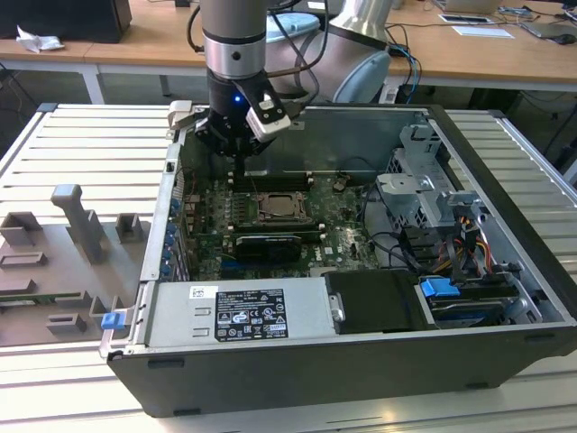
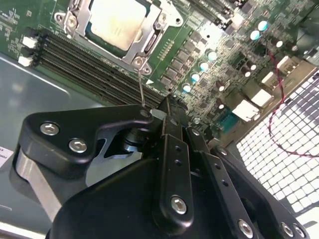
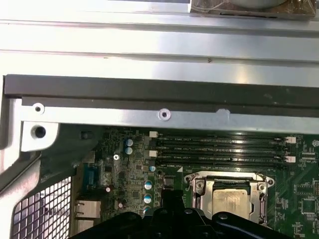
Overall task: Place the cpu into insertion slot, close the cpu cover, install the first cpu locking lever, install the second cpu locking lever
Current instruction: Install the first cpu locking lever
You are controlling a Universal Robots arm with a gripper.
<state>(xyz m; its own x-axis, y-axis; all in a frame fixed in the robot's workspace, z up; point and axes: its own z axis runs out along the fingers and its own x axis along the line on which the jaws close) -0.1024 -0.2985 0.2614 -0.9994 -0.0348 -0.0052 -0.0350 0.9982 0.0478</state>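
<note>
The gripper (image 1: 236, 152) hangs over the far edge of the motherboard (image 1: 270, 236) inside the open computer case (image 1: 505, 271), its jaws clenched on nothing. The cpu (image 2: 118, 21) sits in its socket, framed by the closed cpu cover (image 2: 144, 47), apart from the jaws.

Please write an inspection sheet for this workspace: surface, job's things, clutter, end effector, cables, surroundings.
Surface: slatted metal table, open computer case on it.
Job's things: cpu sits in the socket, cpu cover closed over it.
Clutter: grey fixture blocks on the exterior view's left.
End effector: end effector above the board beside the socket, holding nothing; a thin lever stands near its tip.
Cables: coloured wires inside the case.
Surroundings: wooden desks behind.
</note>
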